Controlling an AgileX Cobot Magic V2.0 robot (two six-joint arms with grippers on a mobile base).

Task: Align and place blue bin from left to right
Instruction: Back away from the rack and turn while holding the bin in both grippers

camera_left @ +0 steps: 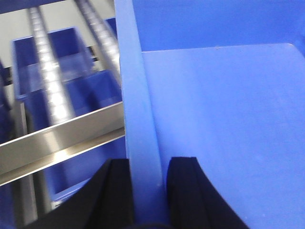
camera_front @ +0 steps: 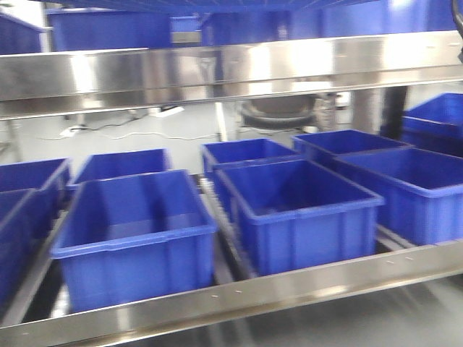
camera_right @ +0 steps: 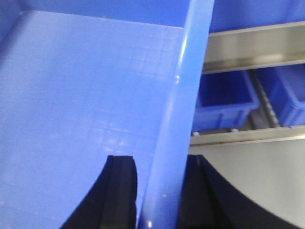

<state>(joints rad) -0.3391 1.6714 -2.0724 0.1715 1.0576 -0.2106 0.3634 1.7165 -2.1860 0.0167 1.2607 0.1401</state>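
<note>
The blue bin fills most of the left wrist view, a pale blue crate seen from inside, with its rim running up the frame. My left gripper is shut on that rim, one black finger outside the wall and the other inside. In the right wrist view the same blue bin shows its smooth floor. My right gripper is shut on its opposite rim, one finger on each side of the wall. Neither gripper appears in the front view.
Several darker blue bins stand in rows on the roller shelf: front left, middle, right. A steel beam crosses above them and a steel rail runs along the front. Roller lanes and a steel beam lie beyond the held crate.
</note>
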